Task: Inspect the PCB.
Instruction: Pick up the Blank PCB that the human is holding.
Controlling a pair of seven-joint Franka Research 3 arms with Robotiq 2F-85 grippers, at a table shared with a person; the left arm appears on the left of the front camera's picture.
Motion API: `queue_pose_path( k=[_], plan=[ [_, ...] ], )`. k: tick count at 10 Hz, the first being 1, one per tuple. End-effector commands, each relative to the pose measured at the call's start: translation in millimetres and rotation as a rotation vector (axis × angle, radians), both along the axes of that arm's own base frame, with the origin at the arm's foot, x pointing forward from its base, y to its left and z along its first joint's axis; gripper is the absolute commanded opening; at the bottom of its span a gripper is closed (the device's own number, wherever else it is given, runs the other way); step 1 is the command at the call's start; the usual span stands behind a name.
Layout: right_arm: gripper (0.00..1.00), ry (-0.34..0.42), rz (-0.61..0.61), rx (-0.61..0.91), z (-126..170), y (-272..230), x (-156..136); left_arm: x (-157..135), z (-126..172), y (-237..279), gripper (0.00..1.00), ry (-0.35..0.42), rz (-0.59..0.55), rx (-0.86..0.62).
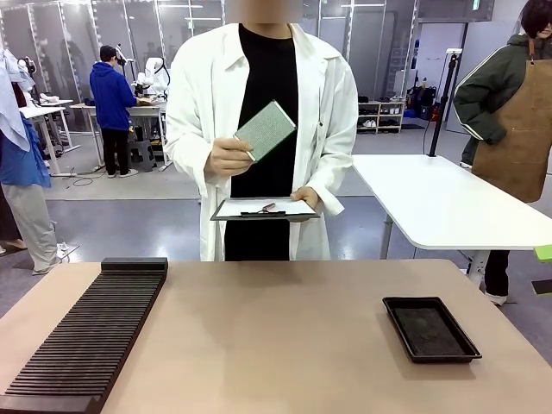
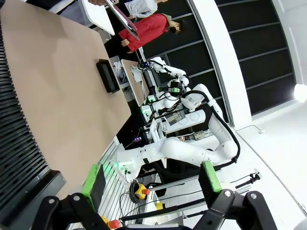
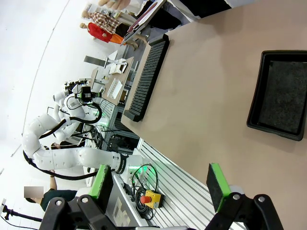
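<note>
A person in a white lab coat (image 1: 200,103) stands behind the far edge of the table (image 1: 285,345), holding the green PCB (image 1: 266,130) up at chest height in one hand (image 1: 228,159). The board is tilted, raised well above the table and beyond its far edge. The person's other hand (image 1: 308,200) supports a white clipboard (image 1: 263,209) just under the board, also past the table's far edge. On the table, a shallow black tray (image 1: 430,328) lies toward the right side. A long black slotted rack (image 1: 90,336) runs along the left side from the near edge toward the far one, well apart from the tray. The left gripper (image 2: 149,178) hangs by the table's left near edge, its green-padded fingers spread wide with nothing between them. The right gripper (image 3: 158,186) hangs off the table's right near side, its fingers likewise apart and empty.
</note>
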State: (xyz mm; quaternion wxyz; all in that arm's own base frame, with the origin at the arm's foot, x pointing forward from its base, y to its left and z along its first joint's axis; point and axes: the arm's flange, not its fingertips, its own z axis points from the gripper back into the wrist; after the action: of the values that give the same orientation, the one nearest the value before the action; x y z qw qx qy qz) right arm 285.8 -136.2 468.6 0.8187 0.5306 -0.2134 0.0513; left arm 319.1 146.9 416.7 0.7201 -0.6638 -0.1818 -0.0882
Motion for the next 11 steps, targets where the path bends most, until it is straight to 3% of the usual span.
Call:
queue_pose_path(
  k=[1,11],
  plan=[
    [1.0,-0.017,0.004,0.006,0.5,-0.9,0.2,-1.1,1.7,0.8,1.0,0.003,-0.005,0.01],
    [1.0,-0.017,0.004,0.006,0.5,-0.9,0.2,-1.1,1.7,0.8,1.0,0.003,-0.005,0.01]
  ],
)
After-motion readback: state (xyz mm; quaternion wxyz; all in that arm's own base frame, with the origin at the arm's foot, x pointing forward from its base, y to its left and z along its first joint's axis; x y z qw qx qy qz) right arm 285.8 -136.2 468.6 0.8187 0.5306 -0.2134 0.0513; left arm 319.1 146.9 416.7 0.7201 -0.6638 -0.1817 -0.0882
